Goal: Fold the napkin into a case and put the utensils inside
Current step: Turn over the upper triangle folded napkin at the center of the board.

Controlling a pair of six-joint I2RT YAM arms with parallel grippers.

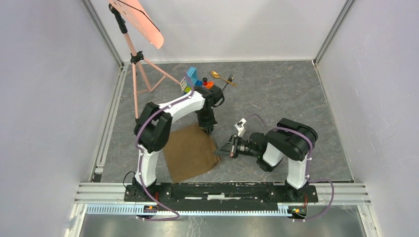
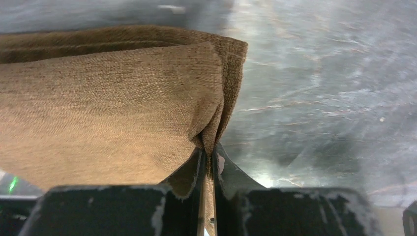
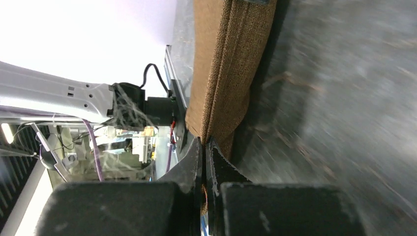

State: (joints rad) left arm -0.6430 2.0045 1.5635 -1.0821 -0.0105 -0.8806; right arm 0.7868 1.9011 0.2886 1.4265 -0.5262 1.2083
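Note:
The brown napkin (image 1: 190, 152) lies folded on the grey table in front of the arms. My left gripper (image 1: 208, 129) is shut on the napkin's far right corner; the left wrist view shows the cloth (image 2: 108, 103) pinched between its jaws (image 2: 207, 151). My right gripper (image 1: 221, 152) is shut on the napkin's near right corner, and the right wrist view shows the cloth layers (image 3: 226, 69) clamped in it (image 3: 203, 142). The gold spoon (image 1: 217, 75) and the dark fork (image 1: 228, 82) lie at the back of the table, apart from both grippers.
Colourful toy blocks (image 1: 194, 80) stand next to the utensils at the back. A pink tripod with a pink panel (image 1: 136, 59) stands at the back left. White walls enclose the table; a metal rail (image 1: 222, 190) runs along the near edge.

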